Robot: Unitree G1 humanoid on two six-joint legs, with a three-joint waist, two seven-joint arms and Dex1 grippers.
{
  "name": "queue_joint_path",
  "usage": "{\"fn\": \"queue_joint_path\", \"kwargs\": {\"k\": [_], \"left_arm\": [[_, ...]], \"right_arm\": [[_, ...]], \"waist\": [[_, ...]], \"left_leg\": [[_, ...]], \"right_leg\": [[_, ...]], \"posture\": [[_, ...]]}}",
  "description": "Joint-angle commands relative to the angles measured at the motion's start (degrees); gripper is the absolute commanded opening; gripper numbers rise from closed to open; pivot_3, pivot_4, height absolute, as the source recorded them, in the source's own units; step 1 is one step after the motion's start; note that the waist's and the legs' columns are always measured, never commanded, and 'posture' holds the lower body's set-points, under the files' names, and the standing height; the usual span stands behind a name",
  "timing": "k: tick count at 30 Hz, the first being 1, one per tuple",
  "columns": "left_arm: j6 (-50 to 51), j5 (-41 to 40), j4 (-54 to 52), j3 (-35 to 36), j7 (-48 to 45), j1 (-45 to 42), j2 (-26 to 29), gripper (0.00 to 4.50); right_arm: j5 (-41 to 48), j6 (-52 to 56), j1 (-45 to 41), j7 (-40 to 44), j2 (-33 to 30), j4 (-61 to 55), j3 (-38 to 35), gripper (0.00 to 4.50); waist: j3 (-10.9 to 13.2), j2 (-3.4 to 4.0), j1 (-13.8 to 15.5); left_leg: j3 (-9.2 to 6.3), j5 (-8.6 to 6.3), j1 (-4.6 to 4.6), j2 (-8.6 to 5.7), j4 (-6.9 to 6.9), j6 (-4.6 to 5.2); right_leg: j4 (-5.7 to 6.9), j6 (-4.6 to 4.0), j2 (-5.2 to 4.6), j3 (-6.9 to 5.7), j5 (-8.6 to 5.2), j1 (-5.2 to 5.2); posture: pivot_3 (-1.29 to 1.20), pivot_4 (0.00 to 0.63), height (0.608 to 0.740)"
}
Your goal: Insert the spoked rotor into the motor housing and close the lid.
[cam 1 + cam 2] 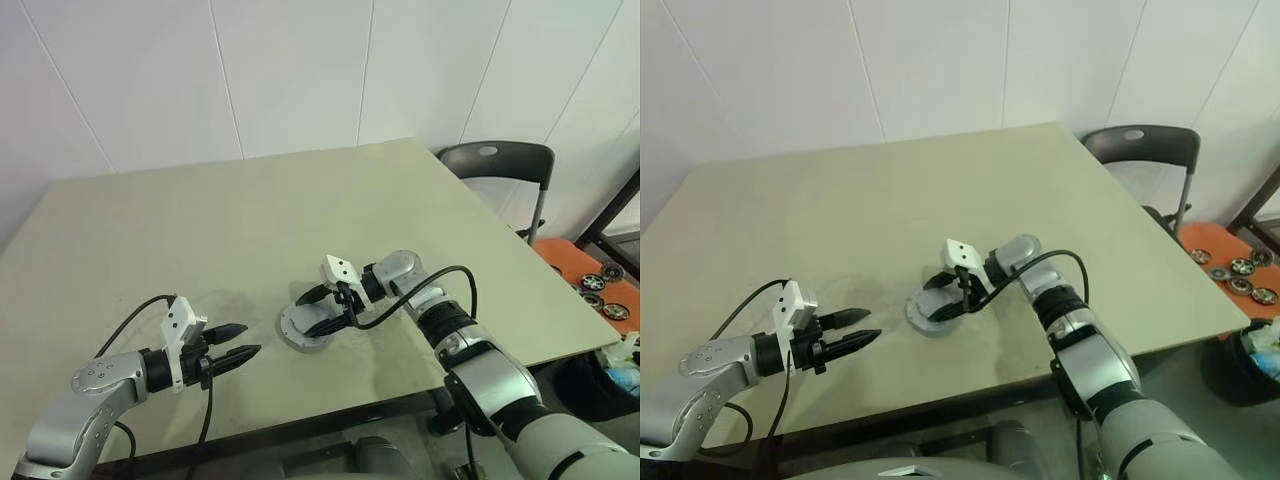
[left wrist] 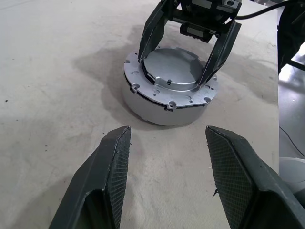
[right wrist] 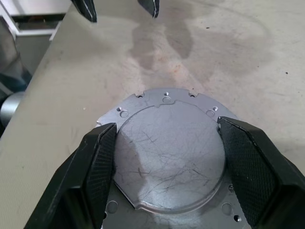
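The motor housing (image 2: 152, 107), a short round silvery cup, stands on the beige table (image 1: 200, 230) near its front middle. The grey lid (image 2: 171, 69) lies flat on top of it and covers the inside. The spoked rotor is hidden. My right gripper (image 1: 312, 312) reaches in from the right, and its two black fingers (image 3: 95, 162) press on opposite sides of the lid's raised round centre. My left gripper (image 1: 250, 338) hovers a short way to the left of the housing. It points at the housing, stands open and holds nothing.
A dark chair (image 1: 500, 165) stands beyond the table's far right corner. On the floor at the right lies an orange mat (image 1: 575, 262) with several small wheel-like parts. The table's front edge runs just below both arms. Black cables hang from both wrists.
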Motion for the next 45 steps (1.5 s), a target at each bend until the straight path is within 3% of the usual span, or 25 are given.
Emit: {"fn": "queue_joint_path", "kwargs": {"k": [1,11,45], "left_arm": [[-0.33,-0.49,-1.03,1.69,0.05,-0.86,0.57,2.68],[-0.61,-0.23,-0.42,1.58,0.31,-1.65,0.26,2.68],[-0.72,-0.43,-1.56,1.25,0.9,-0.15,-0.07,2.68]], "right_arm": [[-4.74,-0.51,1.63,1.71,-1.28,3.85,4.43,3.03],[-5.14,-2.76,0.85,1.51,-1.27,5.29,4.46,3.03],[-3.51,6.33,4.39,-3.97,2.3,-1.33,3.57,3.03]], "waist": [[-0.04,-0.02,0.17],[-0.1,-0.04,0.57],[-0.07,0.04,-0.84]], "left_leg": [[0.0,0.0,0.04,0.0,0.0,0.0],[0.01,0.0,0.26,0.01,0.03,0.0],[0.02,0.0,0.68,0.12,-0.13,0.0]], "right_leg": [[0.01,0.0,0.0,0.0,0.0,0.04],[0.05,-0.01,0.01,0.01,-0.03,0.25],[0.14,-0.13,0.13,0.01,-0.13,0.48]], "posture": [[0.0,0.0,0.74],[0.0,0.0,0.74],[0.0,0.0,0.74]]}}
